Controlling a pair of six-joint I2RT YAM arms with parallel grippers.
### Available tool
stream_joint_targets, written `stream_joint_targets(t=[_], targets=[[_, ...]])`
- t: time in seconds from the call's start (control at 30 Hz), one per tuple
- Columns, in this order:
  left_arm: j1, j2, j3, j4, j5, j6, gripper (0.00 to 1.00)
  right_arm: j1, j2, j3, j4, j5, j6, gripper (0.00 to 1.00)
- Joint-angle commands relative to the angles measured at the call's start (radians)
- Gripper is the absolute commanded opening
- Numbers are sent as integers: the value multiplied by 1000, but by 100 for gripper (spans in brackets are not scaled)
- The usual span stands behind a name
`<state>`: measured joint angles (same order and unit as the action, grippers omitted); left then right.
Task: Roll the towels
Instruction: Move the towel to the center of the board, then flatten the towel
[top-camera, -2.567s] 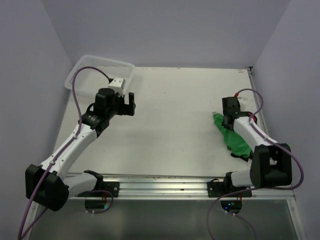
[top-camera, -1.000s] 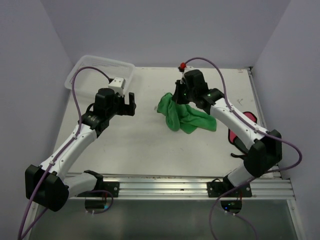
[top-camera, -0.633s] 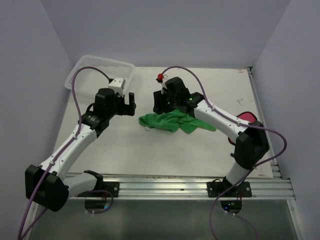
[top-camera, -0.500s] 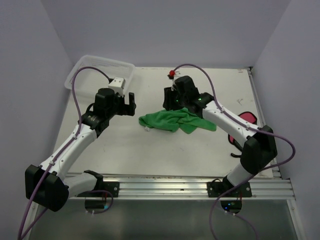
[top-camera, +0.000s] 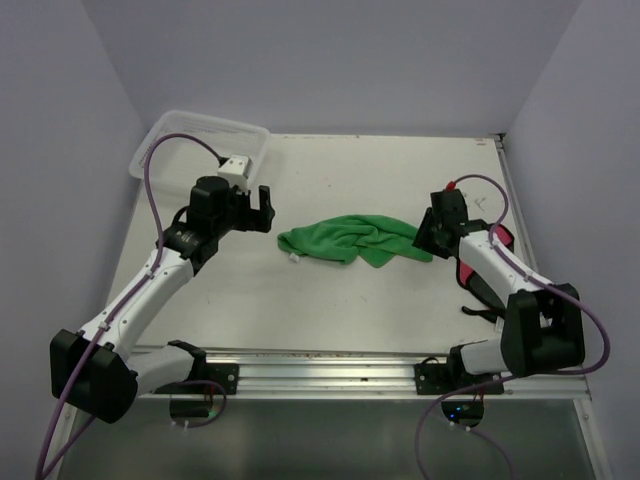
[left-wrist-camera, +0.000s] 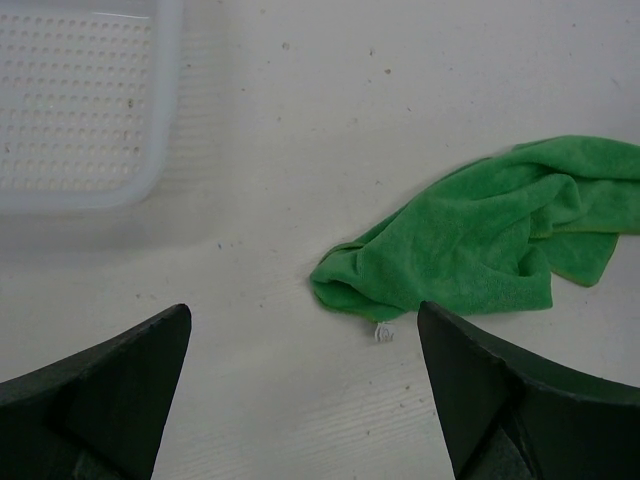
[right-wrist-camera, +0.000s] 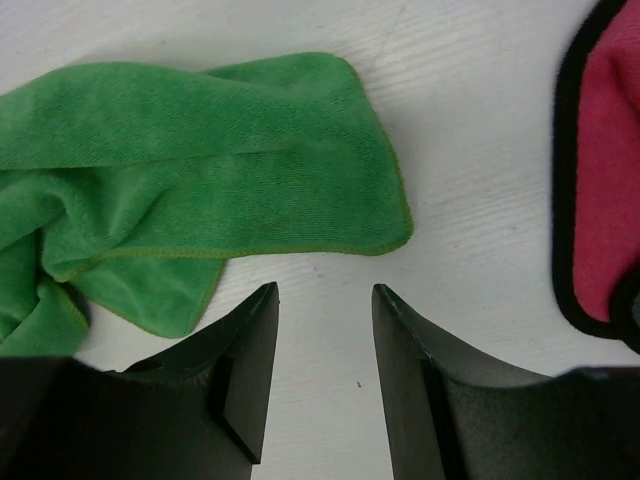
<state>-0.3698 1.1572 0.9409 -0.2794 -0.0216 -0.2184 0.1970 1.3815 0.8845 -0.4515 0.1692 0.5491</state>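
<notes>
**Green towel lay bunched up, not yet rolled**

You had the green towel (top-camera: 350, 240) lying in a crumpled heap in the middle of the surface (top-camera: 330, 300), between your two arms. Your right tool (right-wrist-camera: 323, 295) hung just beside the towel's right corner. Its fingers were partly spread, with nothing between them. Your left tool (left-wrist-camera: 302, 312) was spread wide and empty, near the towel's left end.

I think the best move would have been to pull the towel flat first, with one corner in each tool. A lumpy towel would likely roll crooked. It seemed wise to pinch only the top layer at the edge.

The red towel (right-wrist-camera: 600, 180) sat at the far right. From above it was mostly hidden under your right arm, and the wrist view cut it off. The green folds hid some of the green towel's corners too.
</notes>
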Motion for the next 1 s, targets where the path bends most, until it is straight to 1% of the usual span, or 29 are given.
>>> stream_joint_targets(t=[0.0,0.17,0.37,0.5,0.6,0.63,0.8,0.9,0.93,0.97], targets=[[-4,-1,30,17,40,-12,100,-50,19,-13,22,16,26,47],[-4,7,30,17,52,-13,100,-67,85,-22,28,23,15,47],[-4,16,30,19,63,-13,100,-88,157,-41,94,10,15,47],[-4,18,30,20,66,-13,100,-100,201,-27,117,0,0,43],[-4,19,30,20,71,-13,100,-102,225,-21,126,-7,-11,30],[-4,19,30,20,71,-13,100,-100,228,-21,128,-8,-14,20],[-4,19,29,22,81,-15,100,-102,206,-33,126,-31,-24,0],[-6,21,26,25,88,-13,100,-100,137,-27,97,-75,-40,0],[-6,21,25,25,89,-15,100,-100,113,-19,62,-103,-46,0],[-6,19,25,26,92,-15,100,-90,62,-9,41,-105,-52,0]])
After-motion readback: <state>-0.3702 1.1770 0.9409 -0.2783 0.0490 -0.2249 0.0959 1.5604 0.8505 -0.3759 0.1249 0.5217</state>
